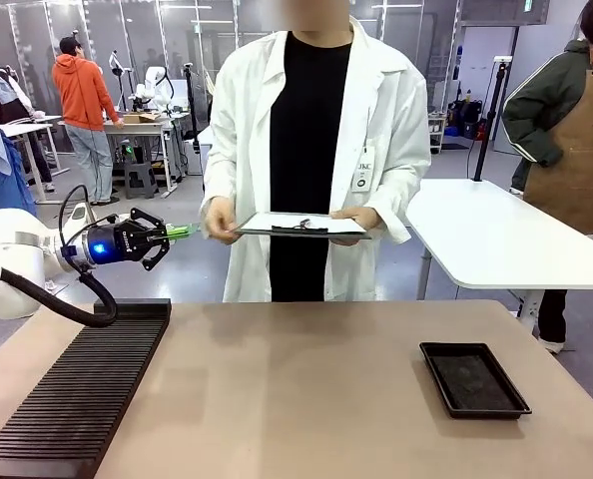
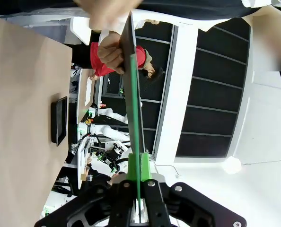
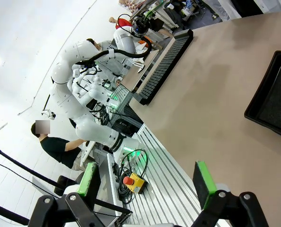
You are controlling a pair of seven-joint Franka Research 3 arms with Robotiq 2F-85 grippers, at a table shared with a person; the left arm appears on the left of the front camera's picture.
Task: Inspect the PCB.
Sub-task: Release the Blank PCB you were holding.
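My left gripper (image 1: 170,236) is raised above the table's left side, pointing at the person, and it is shut on the PCB (image 1: 184,232). The left wrist view shows that thin board edge-on: the PCB (image 2: 134,94) runs as a bright green line up from my left gripper (image 2: 140,166) toward the person's hand (image 2: 110,51). The person in a white coat stands at the far side holding a clipboard (image 1: 300,225) with both hands, just beyond the board's tip. My right gripper (image 3: 145,183) hangs open off the table's edge with nothing between its green pads.
A black slotted rack (image 1: 77,389) lies along the table's left side. A shallow black tray (image 1: 473,379) sits at the right, and its corner shows as the tray (image 3: 273,94) in the right wrist view. A white table (image 1: 506,235) stands behind at right.
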